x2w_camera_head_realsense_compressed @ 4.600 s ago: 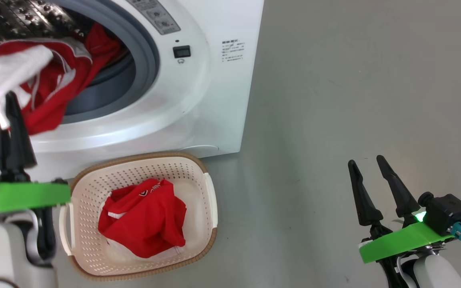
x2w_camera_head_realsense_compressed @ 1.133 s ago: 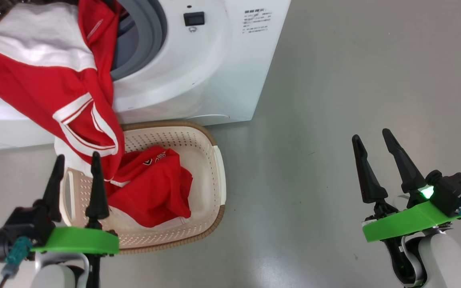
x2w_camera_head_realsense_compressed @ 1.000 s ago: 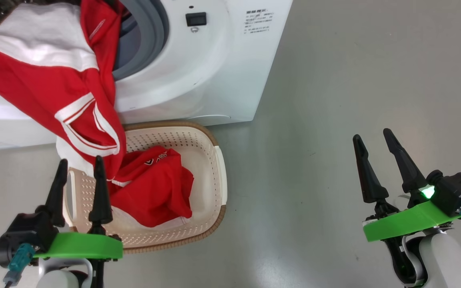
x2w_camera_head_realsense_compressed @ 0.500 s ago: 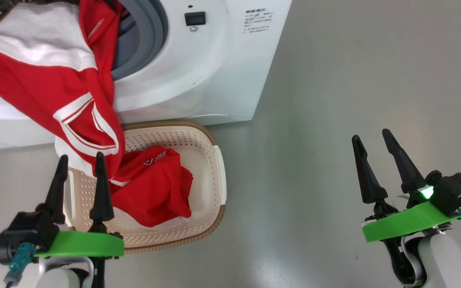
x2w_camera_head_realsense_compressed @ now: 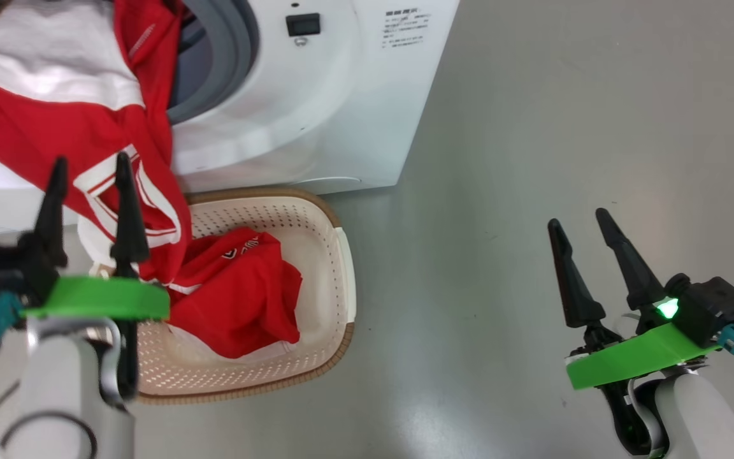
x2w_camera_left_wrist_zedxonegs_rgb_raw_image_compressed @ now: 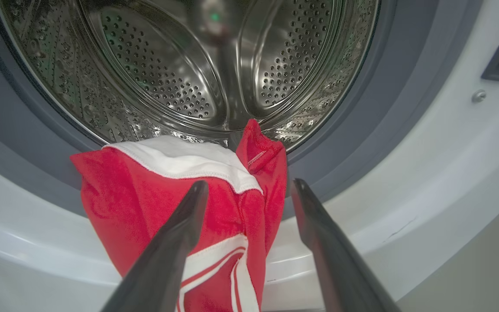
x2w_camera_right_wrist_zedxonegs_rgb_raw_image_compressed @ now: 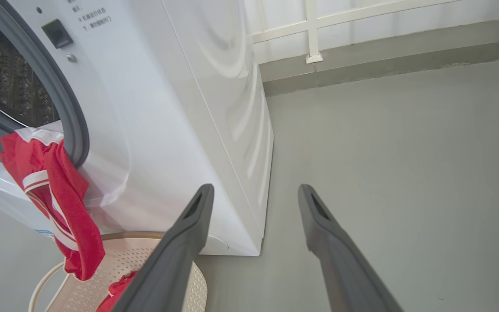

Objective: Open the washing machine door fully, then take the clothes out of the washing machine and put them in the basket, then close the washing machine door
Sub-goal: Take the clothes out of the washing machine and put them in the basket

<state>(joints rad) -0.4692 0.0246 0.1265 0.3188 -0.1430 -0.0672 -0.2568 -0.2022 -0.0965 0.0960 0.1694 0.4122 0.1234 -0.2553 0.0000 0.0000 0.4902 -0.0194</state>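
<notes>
The left claw (x2w_camera_head_realsense_compressed: 90, 159) stands wide open before the washing machine (x2w_camera_head_realsense_compressed: 316, 115), fingers (x2w_camera_left_wrist_zedxonegs_rgb_raw_image_compressed: 180, 234) either side of a red garment with white bands (x2w_camera_head_realsense_compressed: 42, 134), gripping nothing; whether they touch it cannot be told. That garment hangs out of the machine's steel drum (x2w_camera_left_wrist_zedxonegs_rgb_raw_image_compressed: 189, 65) over the grey seal (x2w_camera_head_realsense_compressed: 227, 57), its lower end above the cream basket (x2w_camera_head_realsense_compressed: 341, 274) at the foot of the machine. A second red garment (x2w_camera_head_realsense_compressed: 239, 299) lies crumpled in the basket. The right claw (x2w_camera_head_realsense_compressed: 577, 218), open and empty, hovers over the floor (x2w_camera_head_realsense_compressed: 564, 115) well right of the machine.

the basket (x2w_camera_head_realsense_compressed: 341, 255) stands on the floor (x2w_camera_head_realsense_compressed: 532, 127) before the washing machine (x2w_camera_head_realsense_compressed: 341, 95); one garment (x2w_camera_head_realsense_compressed: 239, 299) lies in it, another garment (x2w_camera_head_realsense_compressed: 35, 134) hangs from the drum (x2w_camera_left_wrist_zedxonegs_rgb_raw_image_compressed: 167, 65) above its rim.
</notes>
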